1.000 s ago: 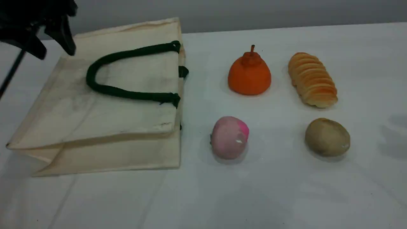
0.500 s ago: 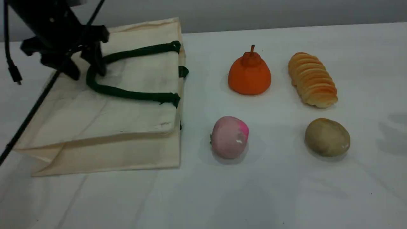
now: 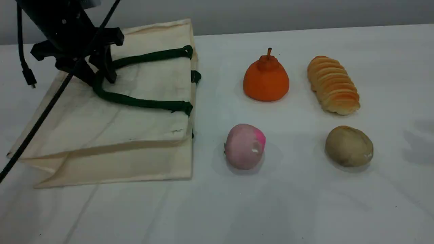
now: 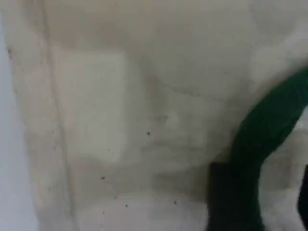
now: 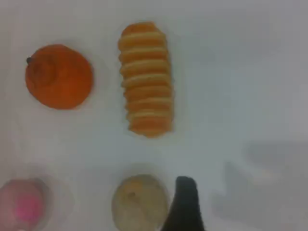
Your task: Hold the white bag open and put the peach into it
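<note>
Lying flat on the white-clothed table (image 3: pixel 305 210) below a grey wall (image 3: pixel 271 13), the white bag (image 3: pixel 101 128) has one green handle (image 3: pixel 142 102) between the parted jaws of the left gripper (image 3: pixel 100 80); the peach (image 3: pixel 244 146) sits beside it; the right gripper (image 5: pixel 185 207) is shut.

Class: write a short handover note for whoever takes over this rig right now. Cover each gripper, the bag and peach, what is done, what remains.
Left gripper: jaws apart, astride the bend of the dark green rope handle, not clamped on it.
Right gripper: closed, holding nothing.
Cream canvas tote bag: flat on its side, mouth towards the pale pink round toy peach, which sits untouched on the white table.
Done: nothing yet.
Left: grip handle, lift bag open, pick up peach, put it inside.
</note>
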Controlling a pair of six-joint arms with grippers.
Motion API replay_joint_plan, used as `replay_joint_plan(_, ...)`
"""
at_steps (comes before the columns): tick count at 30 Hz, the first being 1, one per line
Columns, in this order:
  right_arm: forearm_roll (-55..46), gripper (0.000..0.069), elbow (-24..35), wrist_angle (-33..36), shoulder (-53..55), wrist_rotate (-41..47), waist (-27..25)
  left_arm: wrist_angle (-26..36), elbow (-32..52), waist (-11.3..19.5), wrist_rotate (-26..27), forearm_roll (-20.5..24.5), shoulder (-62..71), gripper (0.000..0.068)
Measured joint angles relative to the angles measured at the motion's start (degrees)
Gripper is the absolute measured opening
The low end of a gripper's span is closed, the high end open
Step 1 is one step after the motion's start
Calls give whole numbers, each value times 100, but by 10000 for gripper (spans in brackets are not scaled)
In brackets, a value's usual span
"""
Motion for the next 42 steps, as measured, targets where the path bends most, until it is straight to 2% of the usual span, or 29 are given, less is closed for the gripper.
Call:
replay_joint_plan(3, 0, 540, 0, 0, 0, 0, 0, 12, 0, 0, 74, 12, 0, 178)
replay_joint_plan(6, 0, 540, 0, 0, 0, 0, 0, 88, -35, 0, 257, 7, 0, 89)
replay_joint_plan(10, 0, 540, 0, 16, 0, 0, 0, 278, -171, 6, 543, 7, -11, 89)
replay_joint_plan(12, 0, 540, 0, 16, 0, 0, 0, 571, -350, 6, 788, 16, -11, 89)
replay_joint_plan(21, 0, 540, 0, 20, 0, 0, 0, 2692, -1782, 6, 1834, 30, -11, 89)
replay_joint_plan(23, 0, 540, 0, 22, 0, 0, 0, 2936, -2114, 6, 1957, 30, -17, 89)
replay_joint_plan(27, -6, 540, 0, 50, 0, 0, 0, 3004, -2490, 6, 2144, 24, -160, 89)
replay_joint_plan(34, -19, 540, 0, 13, 0, 0, 0, 3018, -2493, 1, 2253, -16, -611, 89)
replay_joint_plan(42, -19, 540, 0, -36, 0, -40, 0, 3000, -2481, -58, 2987, -765, -1041, 89)
